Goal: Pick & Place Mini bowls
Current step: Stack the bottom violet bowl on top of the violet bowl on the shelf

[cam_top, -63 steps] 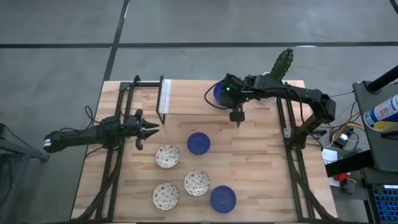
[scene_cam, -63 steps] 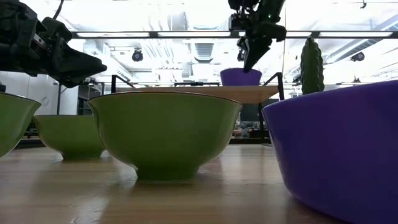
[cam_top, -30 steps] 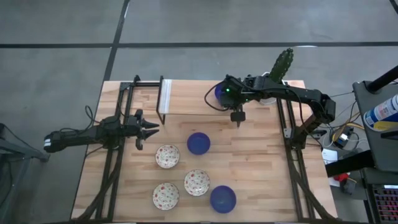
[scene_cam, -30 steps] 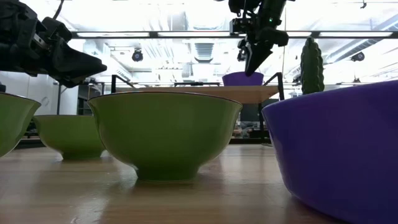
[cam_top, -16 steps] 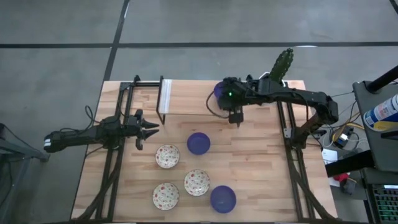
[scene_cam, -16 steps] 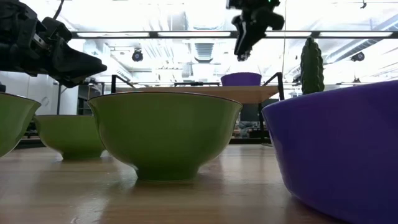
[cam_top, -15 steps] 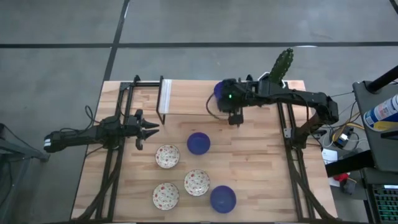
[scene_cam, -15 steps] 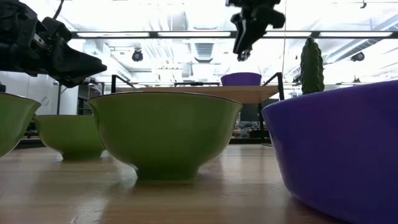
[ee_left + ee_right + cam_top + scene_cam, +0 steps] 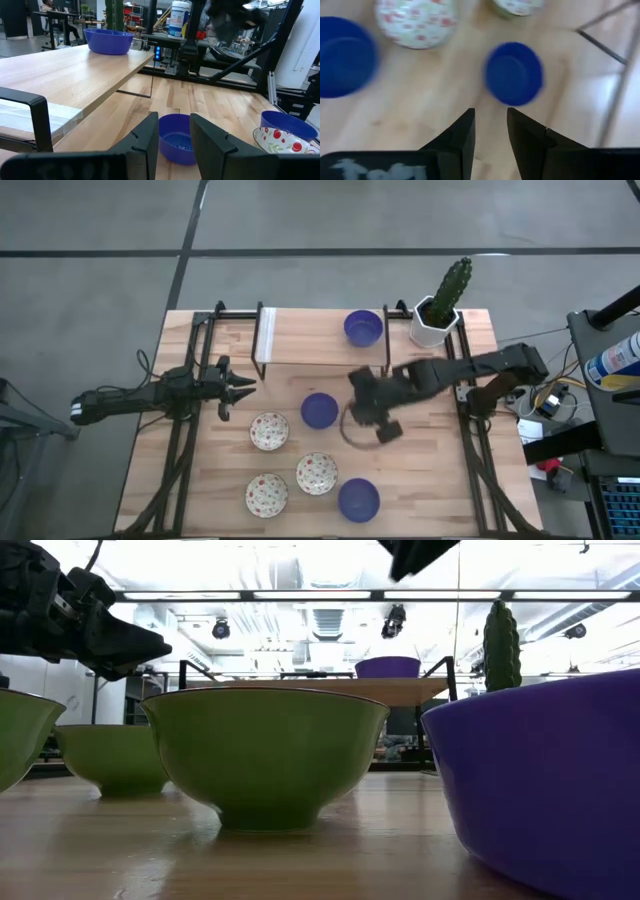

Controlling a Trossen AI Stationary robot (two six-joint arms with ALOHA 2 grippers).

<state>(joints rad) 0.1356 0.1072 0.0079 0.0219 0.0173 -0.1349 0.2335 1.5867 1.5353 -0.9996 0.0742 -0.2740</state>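
One blue mini bowl [image 9: 362,328] rests on the raised wooden shelf [image 9: 310,335] at the far side. A second blue bowl [image 9: 319,410] sits mid-table and a third [image 9: 357,500] near the front edge. Three speckled cream bowls [image 9: 269,431], [image 9: 316,473], [image 9: 266,494] stand upright on the table between them. My right gripper [image 9: 385,427], blurred, hangs open above the table just right of the middle blue bowl [image 9: 514,73]. At the table's left my left gripper [image 9: 240,388] stays open and level, pointing at that same bowl [image 9: 175,137].
A white pot with a cactus [image 9: 438,315] stands beyond the shelf's right end. Black metal frames [image 9: 200,380], [image 9: 465,430] run along both sides of the table. Bare wood lies right of the bowls [image 9: 420,470].
My right gripper has risen from beside the blue bowl on the shelf, then swung fast toward the near edge, over the middle of the table. That bowl stays on the shelf.
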